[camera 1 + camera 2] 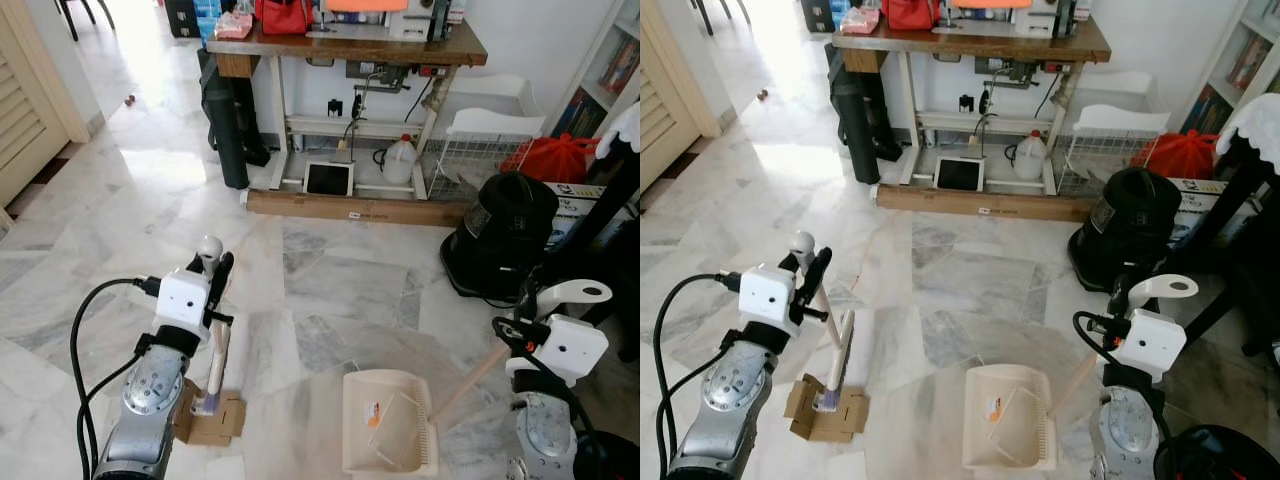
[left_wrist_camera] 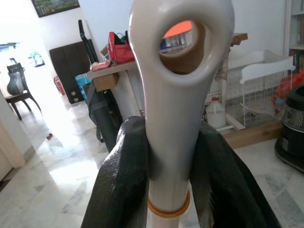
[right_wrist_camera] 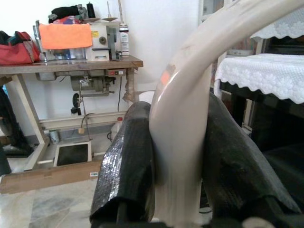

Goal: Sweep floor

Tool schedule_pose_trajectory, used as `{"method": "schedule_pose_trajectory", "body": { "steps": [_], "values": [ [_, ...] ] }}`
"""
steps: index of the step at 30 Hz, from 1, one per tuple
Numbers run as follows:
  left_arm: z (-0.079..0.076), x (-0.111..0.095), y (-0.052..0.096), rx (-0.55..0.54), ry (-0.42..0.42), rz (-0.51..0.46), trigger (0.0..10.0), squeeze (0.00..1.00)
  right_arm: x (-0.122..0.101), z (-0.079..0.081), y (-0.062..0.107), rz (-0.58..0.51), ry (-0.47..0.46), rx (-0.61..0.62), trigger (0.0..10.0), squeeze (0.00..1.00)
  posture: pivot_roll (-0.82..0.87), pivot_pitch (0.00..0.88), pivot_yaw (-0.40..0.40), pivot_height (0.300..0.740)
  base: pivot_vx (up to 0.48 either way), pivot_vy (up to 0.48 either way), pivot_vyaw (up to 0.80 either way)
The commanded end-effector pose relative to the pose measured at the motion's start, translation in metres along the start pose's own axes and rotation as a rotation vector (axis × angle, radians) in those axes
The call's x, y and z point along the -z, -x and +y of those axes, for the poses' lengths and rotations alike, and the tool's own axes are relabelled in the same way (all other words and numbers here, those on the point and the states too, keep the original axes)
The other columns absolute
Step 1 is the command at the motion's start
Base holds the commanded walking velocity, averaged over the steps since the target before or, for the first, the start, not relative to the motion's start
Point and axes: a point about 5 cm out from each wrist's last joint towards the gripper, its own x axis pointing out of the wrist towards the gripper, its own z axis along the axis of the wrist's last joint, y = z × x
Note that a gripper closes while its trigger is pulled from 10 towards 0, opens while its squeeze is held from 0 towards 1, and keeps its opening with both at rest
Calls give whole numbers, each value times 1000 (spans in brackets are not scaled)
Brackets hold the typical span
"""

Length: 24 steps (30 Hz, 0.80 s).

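My left gripper (image 1: 214, 277) is shut on the white handle of a small broom (image 1: 217, 355), just below its looped end (image 2: 183, 45). The broom's bristles (image 1: 207, 404) rest on a flat piece of brown cardboard (image 1: 222, 422) on the marble floor. My right gripper (image 1: 528, 322) is shut on the curved cream handle (image 3: 178, 118) of a long-handled dustpan. The dustpan (image 1: 362, 455) stands on the floor between the two arms with a few paper scraps (image 1: 385, 415) inside, about its own width right of the cardboard.
A sewing-machine table (image 1: 350, 45) stands at the back with a long cardboard box along its foot. A black canister (image 1: 503, 235), a red bag (image 1: 548, 158) and a white wire basket (image 1: 470, 150) crowd the right. A louvred door (image 1: 25, 110) is on the left.
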Motion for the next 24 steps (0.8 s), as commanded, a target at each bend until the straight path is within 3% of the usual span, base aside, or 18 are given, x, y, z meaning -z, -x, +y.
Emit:
{"method": "schedule_pose_trajectory", "body": {
  "steps": [1, 20, 24],
  "values": [
    [2, -11, -2, -9, -8, -43, 10000, 0, -12, 4, -5, -53, -18, -4, 10000, 0, 105, 40, -51, 740, 0, 0, 0],
    [2, -9, 2, -39, 15, -4, 10000, 0, -11, 7, -2, -30, 1, -19, 10000, 0, 99, 33, -43, 740, 0, 0, 0],
    [2, -9, 2, -34, 14, -1, 10000, 0, -11, 8, -2, -28, -1, -26, 10000, 0, 103, 24, -44, 740, 0, 0, 769]
  ]
}}
